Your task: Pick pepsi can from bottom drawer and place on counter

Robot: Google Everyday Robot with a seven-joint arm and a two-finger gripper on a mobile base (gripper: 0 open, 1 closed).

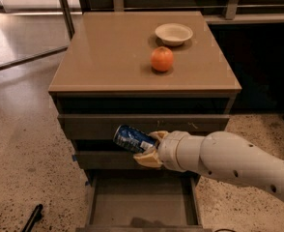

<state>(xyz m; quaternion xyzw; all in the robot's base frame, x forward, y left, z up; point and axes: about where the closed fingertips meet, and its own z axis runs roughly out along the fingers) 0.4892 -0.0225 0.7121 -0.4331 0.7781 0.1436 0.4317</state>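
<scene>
One pepsi can [132, 138] sits clamped in pincer [148, 148] above bottom drawer [142, 207].

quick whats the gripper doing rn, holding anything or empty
Gripper: shut on the small dark blue metal pepsi can, held tilted in front of the cabinet, above the open grey-brown bottom drawer.

- pepsi can [131, 138]: dark navy, blue-white marks.
- gripper [149, 148], clasping the pepsi can at 6 o'clock from the orange [162, 59]: pale tan, on a white arm [229, 158].
- counter [108, 57]: glossy tan-beige.
- bottom drawer [142, 204]: grey-brown.
- bowl [173, 33]: cream.
- floor [26, 144]: speckled beige.
</scene>
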